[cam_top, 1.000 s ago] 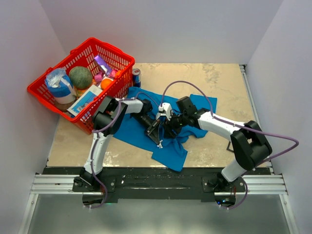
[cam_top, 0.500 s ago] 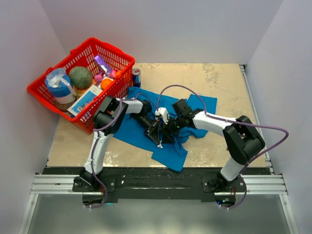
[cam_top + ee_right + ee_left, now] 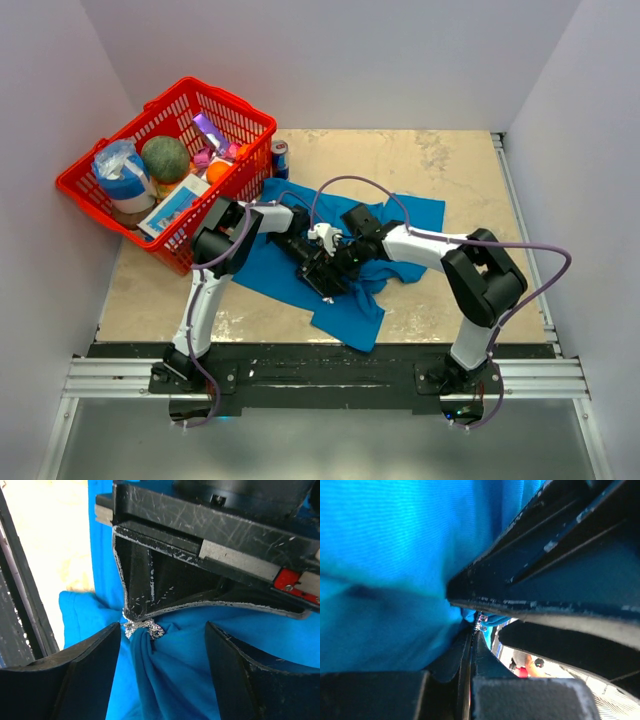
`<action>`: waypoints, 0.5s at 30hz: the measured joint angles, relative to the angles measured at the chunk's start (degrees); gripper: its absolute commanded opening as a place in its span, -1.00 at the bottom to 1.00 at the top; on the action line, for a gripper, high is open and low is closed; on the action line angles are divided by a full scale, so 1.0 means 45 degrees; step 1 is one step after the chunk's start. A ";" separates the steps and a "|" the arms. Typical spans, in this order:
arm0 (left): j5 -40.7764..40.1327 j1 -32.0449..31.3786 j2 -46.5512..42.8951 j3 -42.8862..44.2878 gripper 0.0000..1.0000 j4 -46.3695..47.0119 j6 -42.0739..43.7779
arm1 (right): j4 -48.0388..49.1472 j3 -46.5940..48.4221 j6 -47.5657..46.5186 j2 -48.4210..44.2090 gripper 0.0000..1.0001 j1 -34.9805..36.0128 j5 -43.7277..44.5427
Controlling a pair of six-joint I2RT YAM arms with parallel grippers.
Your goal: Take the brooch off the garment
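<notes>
The garment [image 3: 352, 312] is a bright blue T-shirt spread on the table, bunched where the two arms meet. The brooch [image 3: 142, 628] is a small silvery sparkly cluster on a pulled-up fold of the garment [image 3: 190, 680]. My left gripper [image 3: 472, 632] is shut on the brooch [image 3: 481, 621], pinching it at its very tip. My right gripper [image 3: 164, 630] is open, with one finger on each side of the brooch and the fold; the brooch lies close to its left finger [image 3: 80, 665]. In the top view, the left gripper [image 3: 325, 285] and right gripper [image 3: 338, 268] overlap, and the brooch shows just below their tips.
A red basket [image 3: 230, 100] full of groceries, among them a green melon [image 3: 165, 158], stands at the back left, close behind my left arm. A drink can [image 3: 280, 158] stands beside it at the shirt's far edge. Walls close in the table on three sides.
My right gripper has slid left across the shirt to the left gripper's tip and its jaws have spread wider. The left arm has stayed still, shut.
</notes>
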 measured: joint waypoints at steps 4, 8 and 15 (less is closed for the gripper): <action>0.0044 0.0010 0.0000 -0.0034 -1.00 0.0049 0.0010 | -0.0049 0.0053 -0.0034 0.0005 0.32 0.0083 0.0219; 0.0068 0.0024 0.0000 -0.0058 -1.00 0.0078 0.0015 | -0.0107 0.0112 -0.0131 0.0053 0.22 0.0097 0.0384; 0.0073 0.0049 0.0000 -0.0058 -1.00 0.0083 0.0015 | -0.0359 0.0389 -0.0423 0.0282 0.20 0.0102 0.0423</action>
